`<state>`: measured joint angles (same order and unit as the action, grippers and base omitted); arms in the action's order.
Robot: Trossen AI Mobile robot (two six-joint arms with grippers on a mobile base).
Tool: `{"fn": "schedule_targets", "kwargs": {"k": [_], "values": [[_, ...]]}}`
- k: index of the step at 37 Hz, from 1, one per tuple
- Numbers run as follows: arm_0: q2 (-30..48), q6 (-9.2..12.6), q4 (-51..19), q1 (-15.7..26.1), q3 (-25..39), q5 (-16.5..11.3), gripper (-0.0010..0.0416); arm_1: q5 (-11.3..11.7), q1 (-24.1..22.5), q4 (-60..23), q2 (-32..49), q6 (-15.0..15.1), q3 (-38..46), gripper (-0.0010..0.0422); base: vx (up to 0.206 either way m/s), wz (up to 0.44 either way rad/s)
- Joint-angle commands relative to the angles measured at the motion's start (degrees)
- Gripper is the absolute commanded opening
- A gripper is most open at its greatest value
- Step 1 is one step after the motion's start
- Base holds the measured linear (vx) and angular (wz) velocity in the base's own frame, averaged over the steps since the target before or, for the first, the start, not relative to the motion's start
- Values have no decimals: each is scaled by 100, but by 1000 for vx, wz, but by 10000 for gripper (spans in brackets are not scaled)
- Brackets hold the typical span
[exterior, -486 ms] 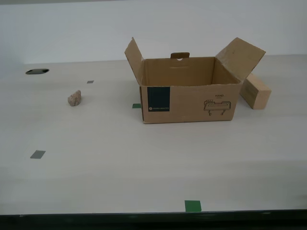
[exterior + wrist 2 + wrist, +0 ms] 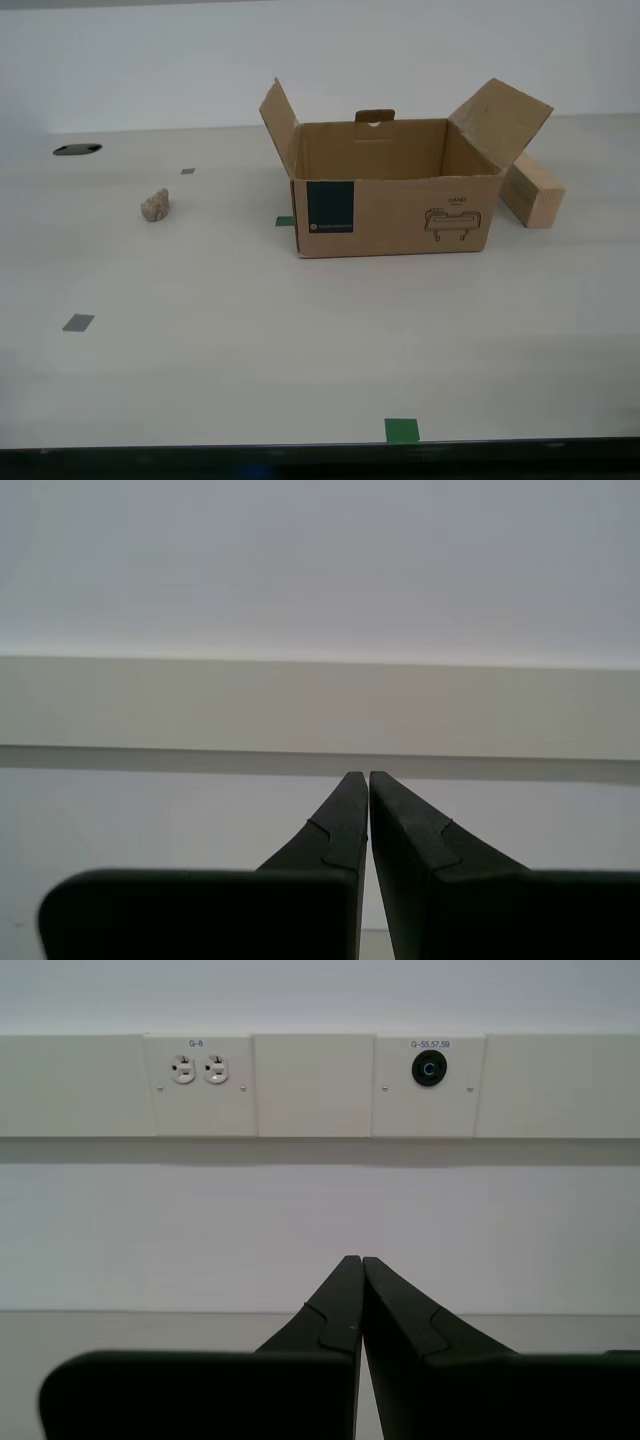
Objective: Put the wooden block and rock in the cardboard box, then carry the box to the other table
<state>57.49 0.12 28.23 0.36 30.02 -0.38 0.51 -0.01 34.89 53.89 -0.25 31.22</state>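
The cardboard box (image 2: 395, 195) stands open on a smooth beige table, flaps spread, with a navy label and a line drawing on its front. The wooden block (image 2: 532, 191) lies just behind the box at the exterior view's right, partly hidden by a flap. The rock (image 2: 155, 205) sits apart toward the exterior view's left. The other table is out of view. Neither arm appears in the exterior view. My first gripper (image 2: 355, 1259) and my second gripper (image 2: 360, 774) are both shut with nothing between the fingers, each facing a white wall.
A dark oval hole (image 2: 77, 149) marks the table at the exterior view's far left. Green and grey tape marks (image 2: 402, 430) dot the surface. The table's near edge (image 2: 320, 445) runs along the bottom of the exterior view. Wall outlets (image 2: 198, 1069) face my first gripper.
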Motion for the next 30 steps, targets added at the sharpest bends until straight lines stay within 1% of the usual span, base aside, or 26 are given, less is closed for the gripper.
{"fn": "schedule_targets", "kwargs": {"k": [1,30], "values": [[-2,2,-28,7,2,2,0,-9,0,-13,20,9,-17,0,0,0],[-2,2,-24,7,2,2,0,-9,0,-11,15,11,-26,0,0,0]]}}
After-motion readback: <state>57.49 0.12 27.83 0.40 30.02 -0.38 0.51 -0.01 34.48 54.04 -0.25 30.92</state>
